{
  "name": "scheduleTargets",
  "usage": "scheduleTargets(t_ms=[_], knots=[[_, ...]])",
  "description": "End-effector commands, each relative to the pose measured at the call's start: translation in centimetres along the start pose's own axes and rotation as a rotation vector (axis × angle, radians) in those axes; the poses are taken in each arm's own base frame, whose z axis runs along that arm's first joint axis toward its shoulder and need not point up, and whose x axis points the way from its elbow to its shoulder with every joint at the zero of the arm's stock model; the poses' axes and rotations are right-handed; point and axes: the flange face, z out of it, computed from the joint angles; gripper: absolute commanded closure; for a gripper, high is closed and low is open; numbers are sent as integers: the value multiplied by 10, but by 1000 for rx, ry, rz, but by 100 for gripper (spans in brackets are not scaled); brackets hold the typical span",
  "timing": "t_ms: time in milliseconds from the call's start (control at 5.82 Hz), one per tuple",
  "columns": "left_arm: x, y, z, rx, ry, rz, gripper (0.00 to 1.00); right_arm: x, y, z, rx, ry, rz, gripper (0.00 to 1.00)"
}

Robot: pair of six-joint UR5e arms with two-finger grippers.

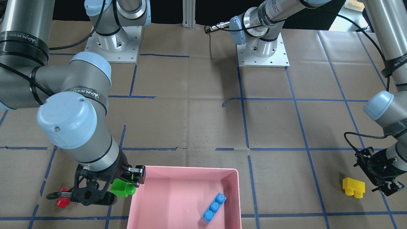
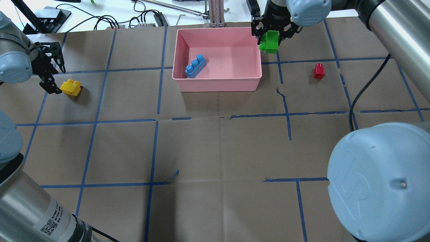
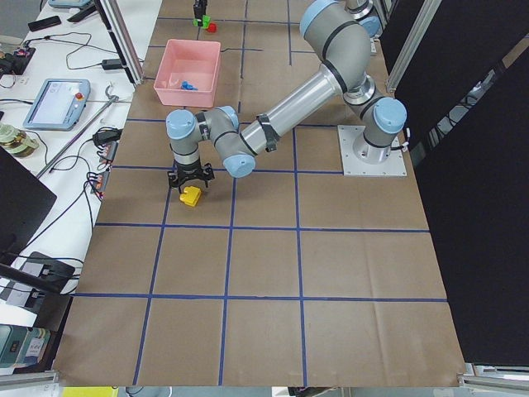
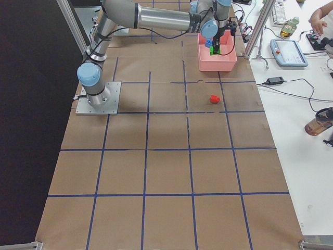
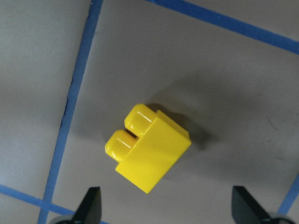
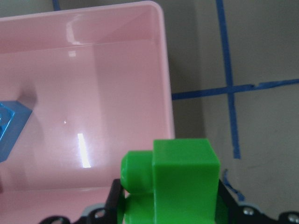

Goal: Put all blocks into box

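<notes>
**One block in the box, one on its way, two not yet taken**

On the brown paper worktop (image 2: pixel 215 151), marked with blue tape lines, the pink box (image 2: pixel 218 84) stands at the far side from the robot, near the middle. I judge the task to be about one quarter done, and the second quarter is near.

The right end effector (image 2: pixel 270 40) is at the right wall of the box. It pinches the green block (image 1: pixel 123 188) between its fingers. The block seems to hang just beside the right wall of the box, above the worktop and not yet over the inside. To finish this step, I think it needs a short move sideways over the rim and then a release.

The left end effector (image 5: pixel 167 205) is well apart from the box, on the robot's left side. Its fingers are spread wide and hold nothing. It hovers just beside the yellow block.

The long blue block (image 2: pixel 195 66) already lies inside the box, near the left wall. It is the only one that is done.

The yellow block (image 5: pixel 149 151) lies on its side on the worktop, not gripped. It is probably the next one for the left arm.

The small red block (image 2: pixel 319 71) lies on the worktop to the right of the box, apart from it. No end effector touches it, so it is probably left for last.
</notes>
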Motion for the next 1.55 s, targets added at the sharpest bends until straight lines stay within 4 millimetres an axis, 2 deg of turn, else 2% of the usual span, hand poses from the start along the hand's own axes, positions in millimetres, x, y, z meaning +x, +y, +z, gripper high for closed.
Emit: scheduleTargets(t_ms=[0,172,343,515,687,859,1030,1202,1374], knots=[[-6,-4,9,49,-37,200,2,-73,16,81,9,-18,13,75],[-7,-8,15,92,-61,241,1,-76,18,83,7,-18,9,75],[-8,-9,20,94,-57,271,1,-75,17,81,12,-18,8,58],[-9,-8,32,99,-43,278,1,-77,14,74,58,-39,8,1],[-7,0,39,101,-34,263,1,-67,10,57,71,-36,19,0],[-7,5,45,104,-25,254,1,-63,15,29,61,-30,23,0],[-6,6,52,110,-17,251,1,-44,17,6,17,-10,25,0],[-6,4,53,113,-17,252,1,2,10,-21,-26,8,-5,0],[-7,4,63,119,-6,251,3,68,-9,-27,-61,26,-50,0]])
